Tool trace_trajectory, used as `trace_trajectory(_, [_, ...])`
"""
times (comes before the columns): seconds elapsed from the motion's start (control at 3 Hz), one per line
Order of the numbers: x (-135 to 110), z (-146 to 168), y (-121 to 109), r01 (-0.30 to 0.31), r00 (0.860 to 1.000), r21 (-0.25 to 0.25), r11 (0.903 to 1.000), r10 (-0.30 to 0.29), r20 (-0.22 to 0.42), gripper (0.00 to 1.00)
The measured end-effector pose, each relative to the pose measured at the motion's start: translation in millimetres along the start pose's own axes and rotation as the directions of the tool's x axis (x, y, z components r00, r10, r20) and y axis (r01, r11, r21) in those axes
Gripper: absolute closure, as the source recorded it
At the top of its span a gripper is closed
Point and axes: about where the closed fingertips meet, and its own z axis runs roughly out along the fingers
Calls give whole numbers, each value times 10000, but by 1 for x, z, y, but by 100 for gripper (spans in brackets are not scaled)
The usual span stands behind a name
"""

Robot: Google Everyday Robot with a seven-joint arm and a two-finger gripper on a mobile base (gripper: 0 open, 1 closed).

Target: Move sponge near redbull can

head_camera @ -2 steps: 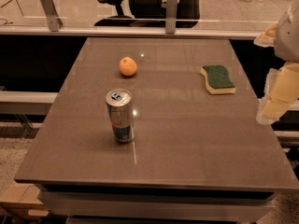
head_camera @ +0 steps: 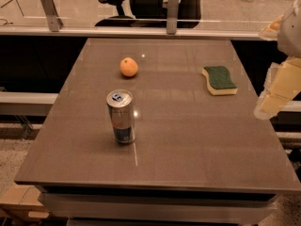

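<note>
The grey worktop (head_camera: 197, 154) fills most of the frame. The gripper (head_camera: 275, 95) hangs off its right edge at mid height, off the surface and holding nothing; whether it is wide or narrow I cannot tell. The redbull can (head_camera: 121, 117) stands upright, left of centre. The sponge (head_camera: 219, 80) lies flat in the upper right, green side up, well apart from the can. It should be light, soft and compressible, so a pinch across its narrow waist looks safest. An orange (head_camera: 129, 67) sits above the can.
</note>
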Motion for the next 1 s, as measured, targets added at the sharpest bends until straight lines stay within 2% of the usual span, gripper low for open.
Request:
trace_trajectory(0.33, [-4,-7,-16,-1061,9927,440,9934,1033,621,0])
trace_trajectory(0.67, [-4,-9,-37,-2625,9622,568,9633,2568,913,0])
trace_trajectory(1.0, [3,-5,-55,-4725,8736,239,8810,4646,1449,0])
